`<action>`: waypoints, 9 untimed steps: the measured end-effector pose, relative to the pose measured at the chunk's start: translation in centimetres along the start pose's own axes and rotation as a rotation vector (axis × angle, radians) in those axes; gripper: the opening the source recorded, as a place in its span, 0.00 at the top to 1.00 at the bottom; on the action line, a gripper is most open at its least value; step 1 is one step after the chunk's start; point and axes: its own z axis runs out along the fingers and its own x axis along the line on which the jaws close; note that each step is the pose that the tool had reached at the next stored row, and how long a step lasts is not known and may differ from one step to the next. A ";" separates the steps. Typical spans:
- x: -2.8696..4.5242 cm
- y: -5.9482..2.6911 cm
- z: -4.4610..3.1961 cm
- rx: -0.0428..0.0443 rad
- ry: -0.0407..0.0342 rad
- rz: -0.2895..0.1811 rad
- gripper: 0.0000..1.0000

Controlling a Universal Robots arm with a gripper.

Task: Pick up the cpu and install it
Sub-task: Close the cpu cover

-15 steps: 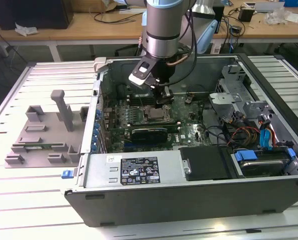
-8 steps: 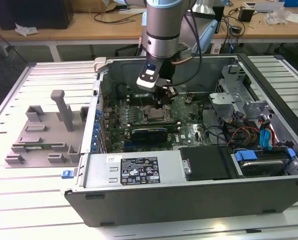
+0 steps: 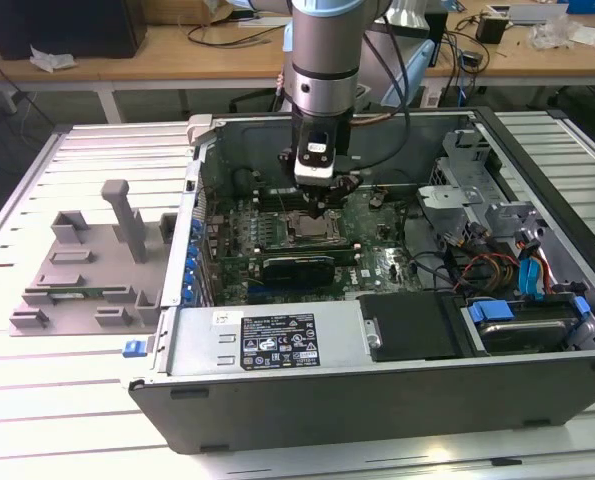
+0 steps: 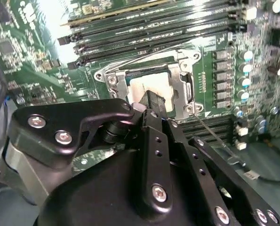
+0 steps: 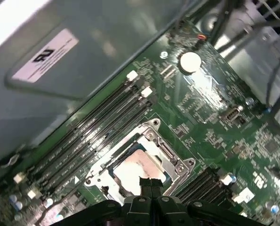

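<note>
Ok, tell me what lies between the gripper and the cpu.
Nothing: in the first wrist view the gripper overlaps the cpu with no gap.

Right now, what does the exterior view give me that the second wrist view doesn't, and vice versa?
Exterior view: the whole open computer case, the arm reaching down into it, a grey fixture on the table at the exterior view's left, and a blue-tabbed drive bay at its right.
Second wrist view: close up, the cpu lying inside the socket frame, with a row of capacitors beside it.
Both: the green motherboard and the pincer over the socket, tips together.
</note>
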 end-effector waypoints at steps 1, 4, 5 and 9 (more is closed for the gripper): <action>0.00 0.00 0.01 -0.0002 -0.0004 -0.025 0.89; 0.00 0.00 0.02 -0.0006 -0.0024 -0.131 0.89; 0.00 0.00 0.02 -0.0007 -0.0035 -0.191 0.89; 0.00 0.00 0.09 -0.0012 -0.0060 -0.327 0.89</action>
